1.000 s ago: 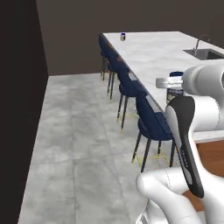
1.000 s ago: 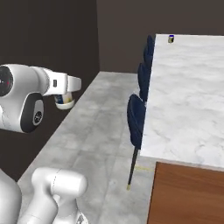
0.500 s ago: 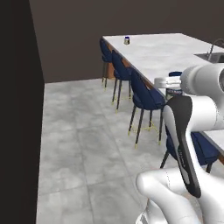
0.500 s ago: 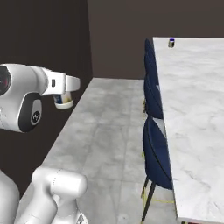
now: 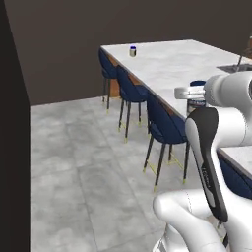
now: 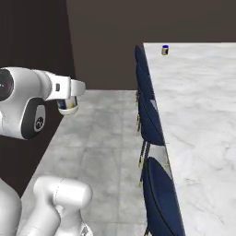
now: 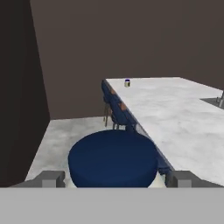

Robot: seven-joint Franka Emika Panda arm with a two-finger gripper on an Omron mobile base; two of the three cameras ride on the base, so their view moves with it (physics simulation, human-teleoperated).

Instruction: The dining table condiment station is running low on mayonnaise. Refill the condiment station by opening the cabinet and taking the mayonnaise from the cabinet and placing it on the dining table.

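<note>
The small whitish mayonnaise jar with the dark navy lid (image 7: 113,159) sits clamped between the two-finger gripper (image 7: 114,179) at the bottom centre of the hand view; its fingers (image 7: 49,178) flank the lid. In the right base view the jar (image 6: 67,105) hangs at centre left. Compared with 1 second ago the base has driven on: the long white marble dining table (image 5: 172,64) and navy blue chairs (image 5: 165,127) loom larger, and the tan blue-lidded jar (image 5: 132,51) on its far end sits nearer frame centre.

The base has driven nearer the dining table (image 5: 167,61).
</note>
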